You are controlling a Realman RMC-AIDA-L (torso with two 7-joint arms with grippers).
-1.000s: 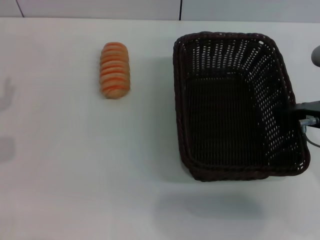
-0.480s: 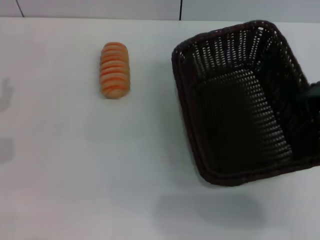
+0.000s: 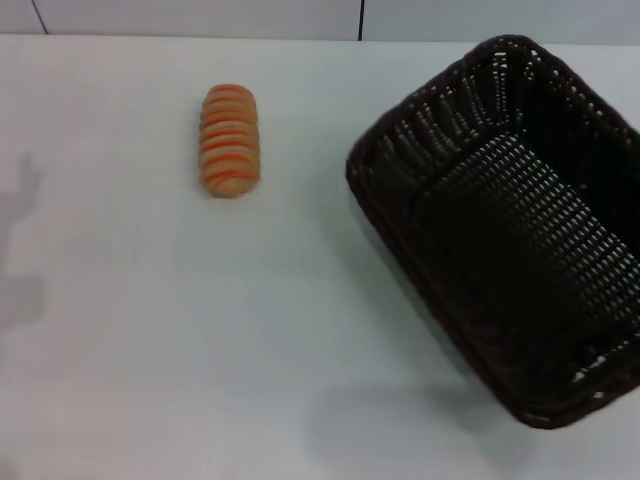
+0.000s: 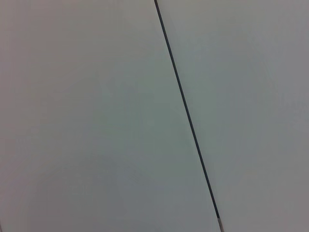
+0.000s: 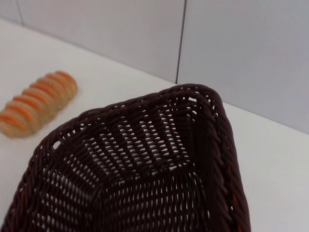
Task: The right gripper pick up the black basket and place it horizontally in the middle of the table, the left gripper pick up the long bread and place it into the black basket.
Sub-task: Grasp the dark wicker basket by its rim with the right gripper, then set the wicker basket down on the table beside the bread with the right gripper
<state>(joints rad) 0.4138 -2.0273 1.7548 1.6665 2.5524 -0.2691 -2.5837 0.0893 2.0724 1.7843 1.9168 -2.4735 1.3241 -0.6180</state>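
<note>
The black basket [image 3: 420, 135] hangs at the right of the head view, turned diagonally and lifted off the white table [image 3: 200, 340], with its shadow below it. Its rim [image 5: 215, 125] fills the right wrist view close up. My right gripper is outside the head view past the right edge, and the basket moves with it. The long bread [image 3: 231, 140] lies on the table at the back left, well apart from the basket. It also shows in the right wrist view [image 5: 36, 104]. My left gripper is out of view.
Grey wall panels with a dark seam [image 3: 361, 18] stand behind the table's far edge. The left wrist view shows only such panels and a seam [image 4: 186, 116]. A faint arm shadow [image 3: 22, 250] lies at the table's left edge.
The basket has risen and turned from lengthwise to diagonal, its near end swinging right. The right gripper tip seen at its right rim has left the head view. The bread has not moved.
</note>
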